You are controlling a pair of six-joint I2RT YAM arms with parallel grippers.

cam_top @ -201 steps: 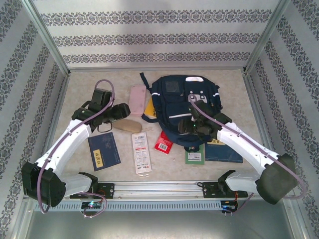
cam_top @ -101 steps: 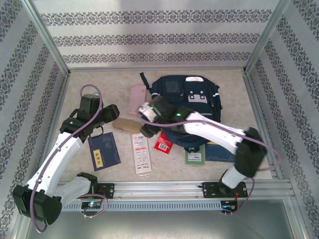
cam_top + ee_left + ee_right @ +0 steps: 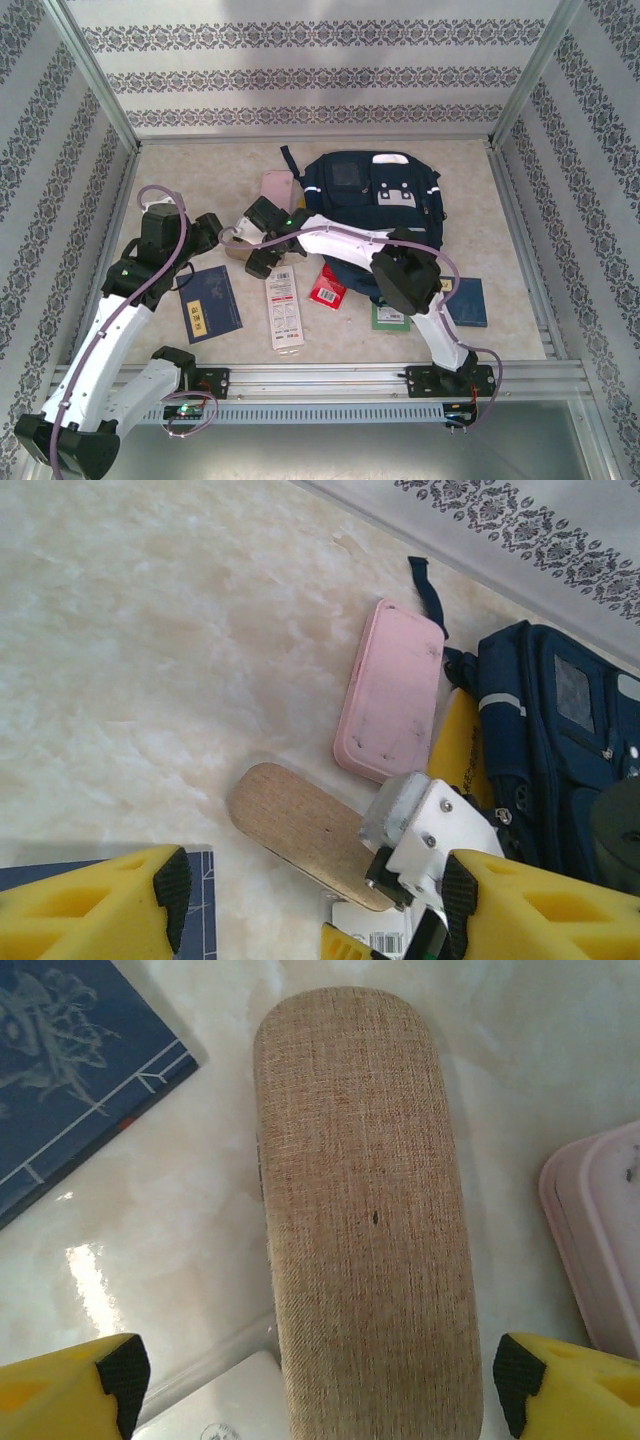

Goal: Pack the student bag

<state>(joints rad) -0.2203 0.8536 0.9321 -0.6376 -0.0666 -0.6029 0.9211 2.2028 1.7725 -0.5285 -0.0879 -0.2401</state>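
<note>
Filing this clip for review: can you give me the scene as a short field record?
student bag: lying flat at the far side of the table
right pincer: open, astride tan case, not gripping
left pincer: open, empty, above table near blue book
loose by bag: pink case, red packet

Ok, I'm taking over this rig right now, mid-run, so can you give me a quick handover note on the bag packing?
Left gripper: open, empty, above the table by the blue book.
Right gripper: open, straddling the tan case, not closed on it.
Student bag: lying flat at the far middle of the table.
Done: nothing visibly packed; the pink case, blue book and other items lie outside it.
Left: grasp the tan case, load it, then the rest.
</note>
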